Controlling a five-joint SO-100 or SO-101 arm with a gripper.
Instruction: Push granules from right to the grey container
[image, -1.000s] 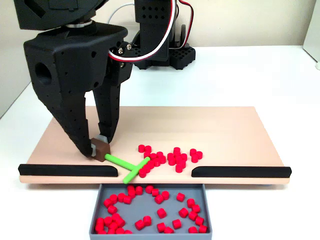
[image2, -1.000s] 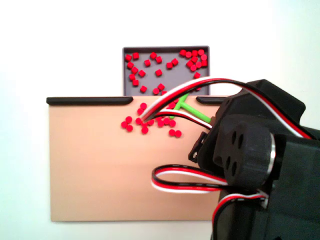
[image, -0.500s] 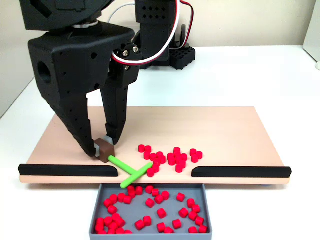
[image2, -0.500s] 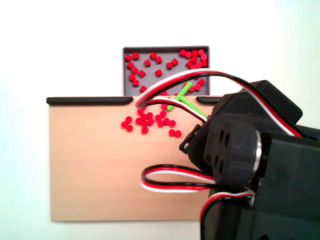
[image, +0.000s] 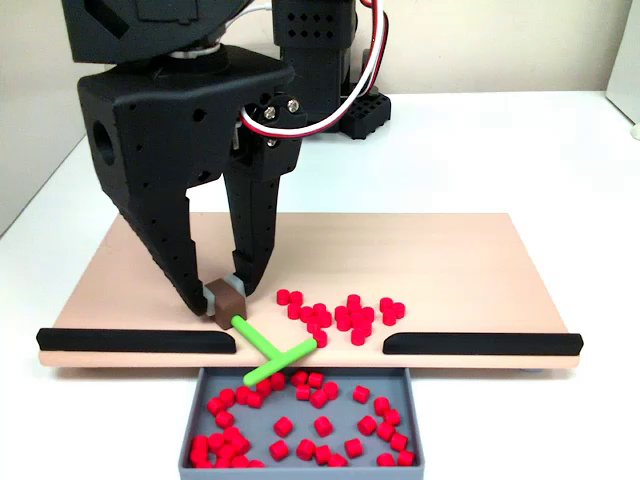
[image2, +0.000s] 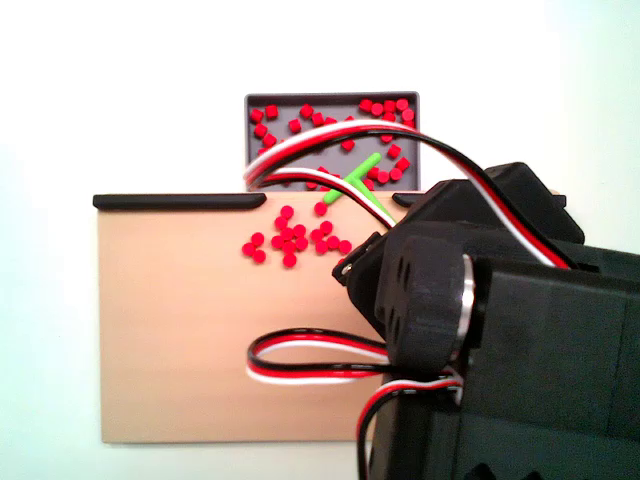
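Black gripper points straight down, clamped on the green stick's brown handle block.

Bright, even indoor light, soft shadows.
In both fixed views the focus is slightly soft; the black plastic arm housing looms blurred, and the white tabletop washes out.

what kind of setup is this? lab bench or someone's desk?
Likely a hobby or lab tabletop rig: plain white table, tan board with black strips, grey container of red granules, gripper holding a green T-shaped stick.
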